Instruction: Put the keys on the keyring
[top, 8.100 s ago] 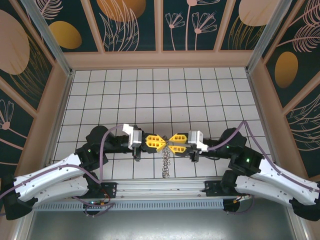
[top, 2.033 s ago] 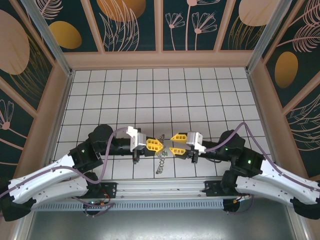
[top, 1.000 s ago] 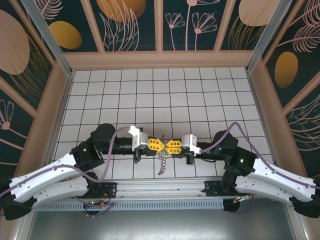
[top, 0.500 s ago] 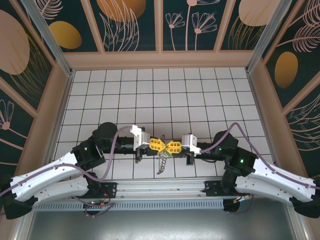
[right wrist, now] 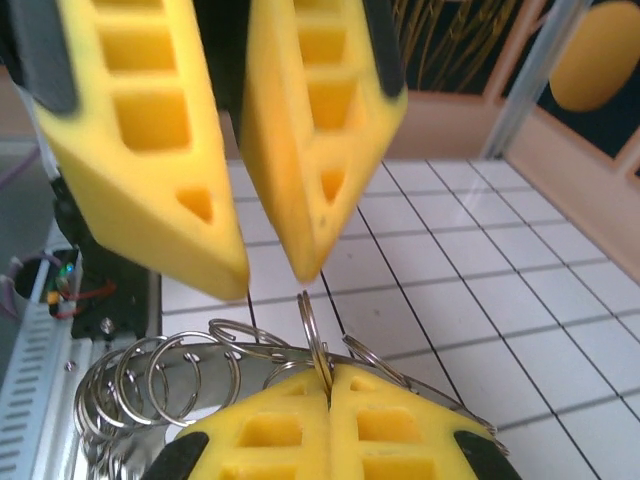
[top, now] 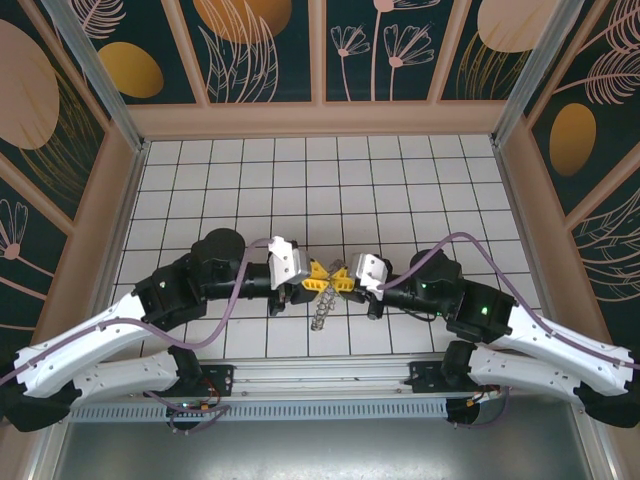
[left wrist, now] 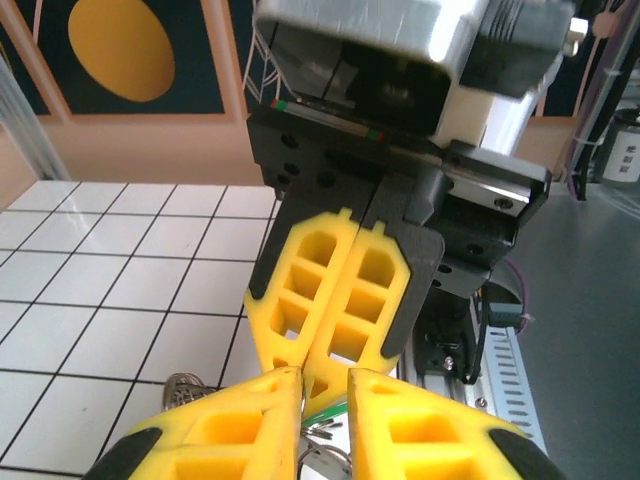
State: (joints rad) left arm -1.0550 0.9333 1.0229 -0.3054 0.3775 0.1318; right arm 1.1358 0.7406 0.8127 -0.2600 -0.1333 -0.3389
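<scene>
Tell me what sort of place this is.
Most likely a robot lab test cell: a white gridded tabletop walled in by leaf-print panels on aluminium posts, with a left arm and a right arm bolted to a rail at its near edge.

Bright, even light from overhead on the white desk (top: 400, 180), with shadows faint and soft-edged. In close now: the yellow fingers (right wrist: 140, 130) of the left hand (right wrist: 268, 280) loom big and blurry, the keyring (right wrist: 180, 385) is crisp with small glints, and the back wall (right wrist: 450, 110) is gone soft.
</scene>
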